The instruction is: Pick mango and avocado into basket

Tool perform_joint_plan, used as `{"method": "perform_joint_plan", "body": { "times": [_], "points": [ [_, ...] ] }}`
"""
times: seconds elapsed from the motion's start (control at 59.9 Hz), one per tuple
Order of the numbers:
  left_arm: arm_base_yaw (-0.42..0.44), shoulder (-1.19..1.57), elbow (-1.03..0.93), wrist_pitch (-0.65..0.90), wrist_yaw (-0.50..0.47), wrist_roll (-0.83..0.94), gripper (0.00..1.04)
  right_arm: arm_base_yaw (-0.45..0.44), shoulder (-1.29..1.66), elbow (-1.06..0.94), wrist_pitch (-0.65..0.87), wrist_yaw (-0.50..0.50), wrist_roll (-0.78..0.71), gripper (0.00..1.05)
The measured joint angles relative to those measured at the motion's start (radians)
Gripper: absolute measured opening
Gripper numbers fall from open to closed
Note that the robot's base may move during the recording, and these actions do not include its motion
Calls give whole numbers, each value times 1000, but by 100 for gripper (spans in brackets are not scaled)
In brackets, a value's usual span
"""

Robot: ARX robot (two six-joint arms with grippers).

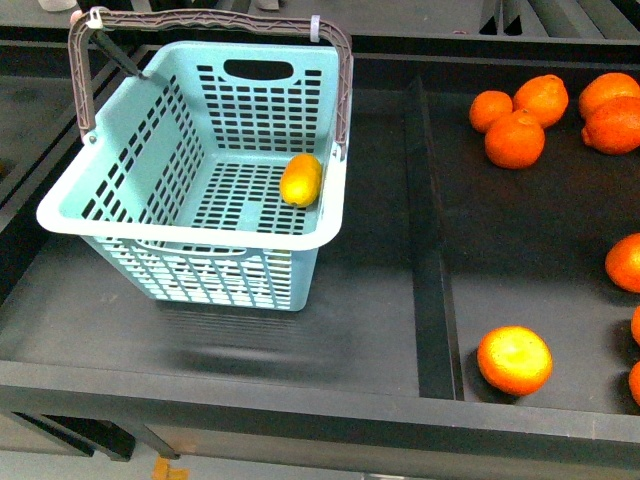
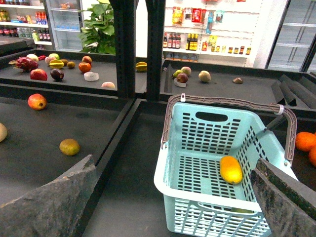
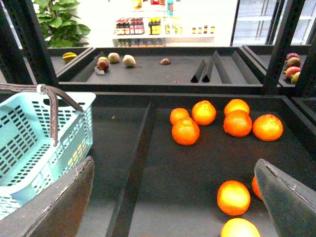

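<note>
The mango (image 1: 301, 180) lies on the basket (image 1: 190, 225) floor by its right wall, both grippers hang released and empty, and the avocado is already in the basket too, so I need not reach again.

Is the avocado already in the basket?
Yes, the mango lies on the floor of the basket, and the avocado shows through the openings in its front wall.

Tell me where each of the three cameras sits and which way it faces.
Front: on the body, looking down at the light teal slotted plastic basket; no arm visible.
Left wrist: between spread fingers, facing the basket and shelves.
Right wrist: between spread fingers, facing round orange fruits.
Front and left wrist share the smooth yellow mango inside.
</note>
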Motion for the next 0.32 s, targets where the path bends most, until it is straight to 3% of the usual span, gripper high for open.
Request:
{"method": "perform_joint_plan", "body": {
  "times": [0.317],
  "points": [
    [0, 0, 0, 0, 0, 0, 96, 0, 0, 0, 0, 0, 0, 96]
  ]
}}
